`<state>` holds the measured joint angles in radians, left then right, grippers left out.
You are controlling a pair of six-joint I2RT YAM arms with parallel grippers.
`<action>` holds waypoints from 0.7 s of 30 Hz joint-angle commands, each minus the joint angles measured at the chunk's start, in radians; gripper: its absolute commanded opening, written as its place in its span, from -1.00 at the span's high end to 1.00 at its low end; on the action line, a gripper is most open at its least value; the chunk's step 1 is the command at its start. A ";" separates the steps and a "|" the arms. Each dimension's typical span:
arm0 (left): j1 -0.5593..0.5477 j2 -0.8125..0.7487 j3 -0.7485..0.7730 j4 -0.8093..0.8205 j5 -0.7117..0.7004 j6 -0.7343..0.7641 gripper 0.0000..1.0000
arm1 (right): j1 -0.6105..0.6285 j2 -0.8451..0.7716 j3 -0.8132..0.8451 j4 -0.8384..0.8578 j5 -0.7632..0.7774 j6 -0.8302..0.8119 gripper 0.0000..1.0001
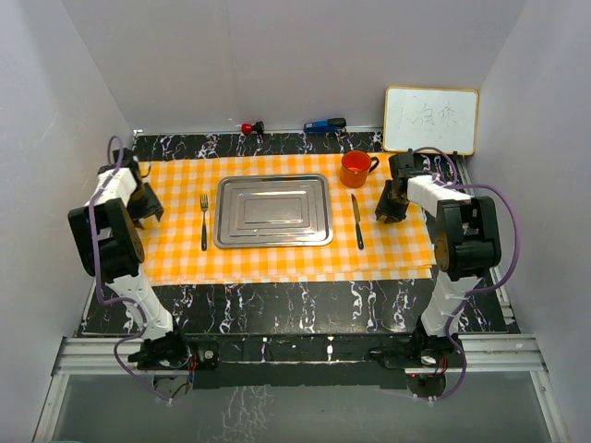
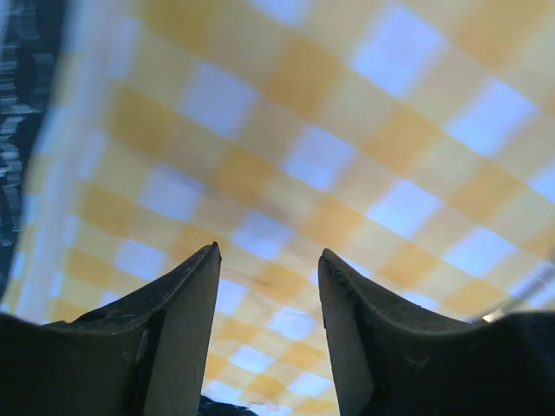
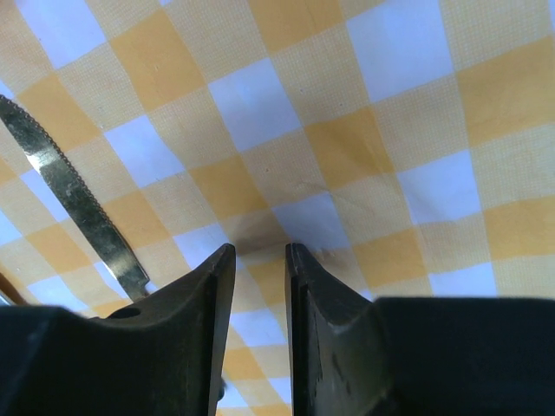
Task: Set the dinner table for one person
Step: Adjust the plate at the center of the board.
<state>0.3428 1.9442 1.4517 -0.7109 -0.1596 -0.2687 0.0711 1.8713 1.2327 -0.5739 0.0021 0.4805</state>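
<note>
The dinner table (image 1: 295,306) is black with white veining, and an orange-and-white checked cloth (image 1: 277,263) covers its middle. On the cloth lie a steel tray (image 1: 273,212), a fork (image 1: 204,222) to its left, a knife (image 1: 357,221) to its right and an orange mug (image 1: 355,169) behind the knife. My left gripper (image 1: 146,205) sits low over the cloth's left edge; in the left wrist view it (image 2: 269,256) is open with only cloth (image 2: 329,156) beneath. My right gripper (image 1: 390,205) is right of the knife; its jaws (image 3: 260,250) stand slightly apart over faintly puckered cloth, gripping nothing. The knife blade (image 3: 74,195) lies beside it.
A small whiteboard (image 1: 431,119) leans at the back right. A red-topped item (image 1: 247,126) and a blue-and-black item (image 1: 323,124) lie along the table's far edge. White walls close in on three sides. The bare tabletop (image 2: 17,87) shows left of the cloth.
</note>
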 commanded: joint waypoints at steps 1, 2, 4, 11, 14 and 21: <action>-0.129 -0.072 0.003 0.002 0.067 0.056 0.02 | 0.016 -0.018 0.066 -0.015 0.080 -0.016 0.43; -0.141 -0.075 -0.008 0.018 0.103 0.055 0.01 | 0.016 -0.021 0.074 -0.019 0.072 -0.018 0.44; -0.166 -0.077 -0.020 0.034 0.150 0.056 0.00 | 0.018 -0.025 0.084 -0.023 0.039 -0.020 0.45; -0.226 -0.054 -0.022 -0.020 0.130 0.087 -0.01 | 0.058 -0.048 0.069 -0.022 -0.009 -0.013 0.47; -0.240 -0.086 -0.042 -0.020 0.142 0.108 -0.01 | 0.078 -0.054 0.068 -0.034 -0.018 -0.013 0.46; -0.280 -0.104 -0.085 -0.026 0.206 0.082 0.00 | 0.121 -0.051 0.066 -0.059 -0.051 -0.008 0.46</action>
<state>0.0959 1.9167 1.3891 -0.7048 -0.0074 -0.1791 0.1711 1.8709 1.2739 -0.6292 -0.0303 0.4721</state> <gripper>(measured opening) 0.502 0.271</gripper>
